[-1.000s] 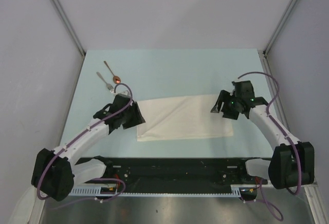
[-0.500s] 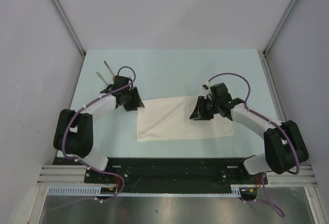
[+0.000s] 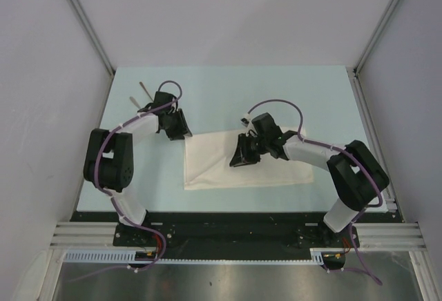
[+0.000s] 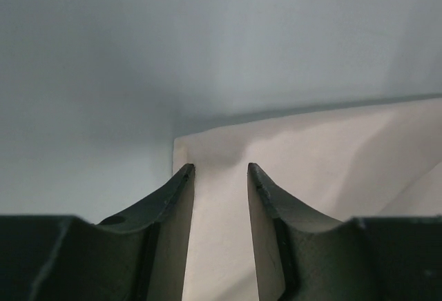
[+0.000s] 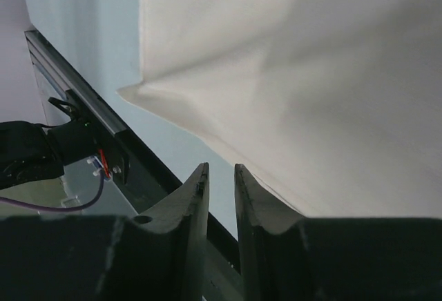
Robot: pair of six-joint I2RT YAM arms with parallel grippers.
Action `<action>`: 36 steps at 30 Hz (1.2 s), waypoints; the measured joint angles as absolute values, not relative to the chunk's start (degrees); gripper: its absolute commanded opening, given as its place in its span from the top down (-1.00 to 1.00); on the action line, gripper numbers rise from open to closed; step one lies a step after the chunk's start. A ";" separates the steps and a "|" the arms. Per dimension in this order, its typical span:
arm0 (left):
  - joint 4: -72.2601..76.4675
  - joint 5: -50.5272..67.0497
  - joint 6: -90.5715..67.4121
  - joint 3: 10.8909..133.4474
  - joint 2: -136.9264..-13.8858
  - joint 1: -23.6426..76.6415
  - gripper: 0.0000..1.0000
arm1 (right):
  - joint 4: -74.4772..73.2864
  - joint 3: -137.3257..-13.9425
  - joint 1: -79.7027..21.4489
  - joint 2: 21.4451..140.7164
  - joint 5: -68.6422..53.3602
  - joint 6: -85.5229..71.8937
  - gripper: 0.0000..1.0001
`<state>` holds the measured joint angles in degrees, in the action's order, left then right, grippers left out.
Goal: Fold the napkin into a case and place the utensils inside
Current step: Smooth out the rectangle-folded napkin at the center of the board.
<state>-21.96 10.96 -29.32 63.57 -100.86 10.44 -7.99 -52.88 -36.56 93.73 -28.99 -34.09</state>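
The cream-white napkin [image 3: 286,171] lies flat on the table as a folded wide rectangle. My left gripper [image 3: 181,134] is at its far-left corner. In the left wrist view the left gripper [image 4: 219,170] is open, with the napkin's corner [image 4: 311,149] under the gap. My right gripper [image 3: 236,161] is over the napkin's middle. In the right wrist view the right gripper [image 5: 219,168] has its fingers a narrow gap apart, with nothing between them, beside the napkin's near edge [image 5: 311,73]. The fork's handle [image 3: 133,100] and the spoon's handle [image 3: 144,88] show beyond the left arm. The spoon's bowl is hidden.
The pale blue table [image 3: 242,94] has grey walls on three sides. A black rail [image 3: 228,228] runs along the near edge and also shows in the right wrist view [image 5: 83,108].
The left gripper has swung away from me to the napkin's far-left corner and now covers the spoon's bowl. The right gripper has moved left from the napkin's right end to its middle.
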 measured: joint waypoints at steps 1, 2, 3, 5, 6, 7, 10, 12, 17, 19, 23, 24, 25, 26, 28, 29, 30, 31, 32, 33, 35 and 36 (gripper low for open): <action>-22.13 11.16 -29.32 63.92 -101.51 10.41 0.25 | -7.66 -53.78 -37.06 94.54 -29.08 -34.33 0.50; -22.33 11.22 -29.32 64.25 -102.04 10.41 0.28 | -7.53 -55.13 -37.80 95.61 -29.21 -34.54 0.50; -22.48 11.29 -29.32 64.66 -102.59 10.39 0.30 | -7.01 -56.66 -38.48 96.90 -29.45 -34.81 0.50; -22.94 11.38 -29.32 65.36 -103.39 10.33 0.31 | -5.96 -58.85 -39.53 98.94 -29.89 -35.29 0.50; -23.07 11.38 -29.32 65.56 -103.61 10.24 0.32 | -5.34 -60.03 -40.05 100.09 -30.28 -35.59 0.50; -23.22 11.38 -29.32 65.63 -103.70 10.20 0.34 | -4.69 -61.19 -40.53 101.25 -30.61 -35.94 0.50; -23.83 11.35 -29.32 66.11 -103.88 9.85 0.42 | -3.81 -64.49 -41.89 104.79 -31.35 -36.58 0.53; -24.45 11.29 -29.28 66.89 -104.16 9.56 0.57 | -3.38 -66.67 -42.83 107.26 -31.62 -36.95 0.58; -25.26 11.20 -28.84 69.91 -105.86 9.02 0.81 | -2.55 -71.94 -46.00 113.27 -32.45 -37.89 0.60; -25.43 11.18 -28.84 70.81 -106.59 8.95 0.84 | -2.57 -73.23 -47.24 114.69 -32.51 -37.98 0.61; -26.11 11.14 -28.84 71.81 -107.70 8.84 0.86 | -2.72 -76.03 -49.36 117.16 -32.91 -37.98 0.62; -26.20 11.11 -28.84 71.92 -107.87 8.80 0.86 | -2.70 -76.73 -49.89 117.75 -32.95 -37.98 0.63; -26.46 11.11 -28.84 72.07 -108.03 8.75 0.86 | -2.70 -77.17 -50.35 118.26 -32.99 -37.98 0.63; -26.63 11.11 -28.84 72.12 -108.05 8.73 0.86 | -2.70 -77.41 -50.83 118.63 -33.06 -37.98 0.63; -26.96 11.09 -28.86 72.12 -108.07 8.64 0.86 | -2.74 -77.49 -51.53 119.00 -33.15 -38.00 0.64; -27.03 11.09 -28.86 72.12 -108.07 8.62 0.79 | -2.74 -77.49 -51.88 119.17 -33.28 -38.00 0.63; -27.14 11.00 -28.88 72.10 -108.05 8.60 0.78 | -2.72 -77.49 -52.18 119.37 -33.36 -38.00 0.64; -27.11 10.90 -28.88 72.01 -108.05 8.60 0.77 | -2.74 -77.49 -52.45 119.52 -33.52 -38.00 0.65; -27.11 10.70 -28.95 71.88 -108.05 8.58 0.74 | -2.79 -77.49 -52.73 119.77 -33.58 -37.98 0.66; -27.07 10.52 -28.97 71.53 -108.03 8.58 0.72 | -2.76 -77.49 -52.93 120.03 -33.71 -37.98 0.66; -26.85 10.07 -29.08 70.43 -107.72 8.58 0.67 | -2.81 -77.49 -53.32 120.62 -33.87 -38.00 0.66; -26.85 9.54 -29.10 69.73 -107.44 8.56 0.67 | -2.85 -77.49 -53.56 120.95 -33.93 -38.00 0.66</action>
<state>-26.85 9.54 -29.10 69.73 -107.44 8.56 -2.85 -77.49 -53.56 120.95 -33.93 -38.00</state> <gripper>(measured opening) 0.149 0.173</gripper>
